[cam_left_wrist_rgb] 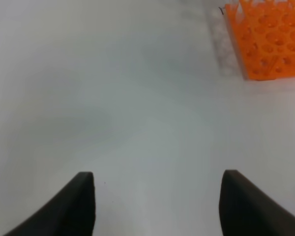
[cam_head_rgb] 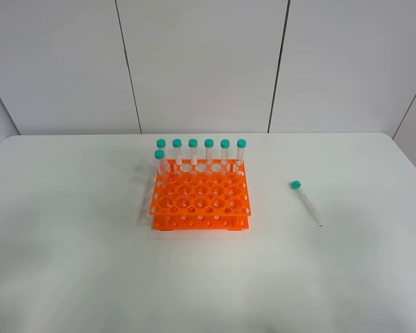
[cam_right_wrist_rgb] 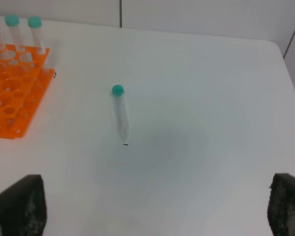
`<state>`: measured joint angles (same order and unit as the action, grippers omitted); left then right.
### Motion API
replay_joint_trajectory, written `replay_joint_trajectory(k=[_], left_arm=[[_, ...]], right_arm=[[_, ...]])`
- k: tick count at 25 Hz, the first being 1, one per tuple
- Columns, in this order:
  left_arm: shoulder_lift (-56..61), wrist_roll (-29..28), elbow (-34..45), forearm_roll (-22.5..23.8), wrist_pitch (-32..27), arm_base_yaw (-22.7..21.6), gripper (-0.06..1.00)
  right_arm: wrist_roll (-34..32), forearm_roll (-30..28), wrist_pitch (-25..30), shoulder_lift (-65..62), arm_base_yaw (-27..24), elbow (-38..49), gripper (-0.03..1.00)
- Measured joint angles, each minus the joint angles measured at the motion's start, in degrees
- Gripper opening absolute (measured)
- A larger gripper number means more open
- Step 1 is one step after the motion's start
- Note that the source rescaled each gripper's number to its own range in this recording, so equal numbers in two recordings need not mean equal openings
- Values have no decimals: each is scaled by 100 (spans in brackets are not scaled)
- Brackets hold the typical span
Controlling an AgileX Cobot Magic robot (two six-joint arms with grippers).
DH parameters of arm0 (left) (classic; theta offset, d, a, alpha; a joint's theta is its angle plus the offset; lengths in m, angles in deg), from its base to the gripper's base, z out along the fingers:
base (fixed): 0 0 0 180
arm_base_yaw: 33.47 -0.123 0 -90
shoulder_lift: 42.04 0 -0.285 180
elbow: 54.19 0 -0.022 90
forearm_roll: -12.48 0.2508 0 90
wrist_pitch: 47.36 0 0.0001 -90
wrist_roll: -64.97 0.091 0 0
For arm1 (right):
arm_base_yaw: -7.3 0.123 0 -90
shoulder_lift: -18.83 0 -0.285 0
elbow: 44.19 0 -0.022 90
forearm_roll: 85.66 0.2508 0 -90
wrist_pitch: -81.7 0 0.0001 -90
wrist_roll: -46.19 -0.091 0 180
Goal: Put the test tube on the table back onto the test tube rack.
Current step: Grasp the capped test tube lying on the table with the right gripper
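A clear test tube (cam_head_rgb: 306, 201) with a teal cap lies flat on the white table (cam_head_rgb: 69, 229), to the right of the orange rack (cam_head_rgb: 200, 201). It also shows in the right wrist view (cam_right_wrist_rgb: 120, 114), with the rack (cam_right_wrist_rgb: 12, 103) beside it. Several identical tubes (cam_head_rgb: 201, 154) stand upright along the rack's back row. My left gripper (cam_left_wrist_rgb: 157, 204) is open and empty above bare table, with a rack corner (cam_left_wrist_rgb: 268, 39) ahead. My right gripper (cam_right_wrist_rgb: 157, 209) is open and empty, short of the lying tube. Neither arm shows in the exterior high view.
A grey-white panelled wall (cam_head_rgb: 201, 62) stands behind the table. The table's right edge and rounded corner (cam_right_wrist_rgb: 280, 49) lie beyond the lying tube. Most rack holes hold nothing.
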<state>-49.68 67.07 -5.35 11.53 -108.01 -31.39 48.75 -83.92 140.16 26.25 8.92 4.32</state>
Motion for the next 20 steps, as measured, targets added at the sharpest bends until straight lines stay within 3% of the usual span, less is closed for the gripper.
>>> replay_joint_trajectory(k=[11,20], left_arm=[[0,0,0,0,0,0,84],[0,0,0,0,0,0,84]], right_arm=[[0,2,-63,305,0,-129,100],[29,12,-677,3380,0,-1390,100]])
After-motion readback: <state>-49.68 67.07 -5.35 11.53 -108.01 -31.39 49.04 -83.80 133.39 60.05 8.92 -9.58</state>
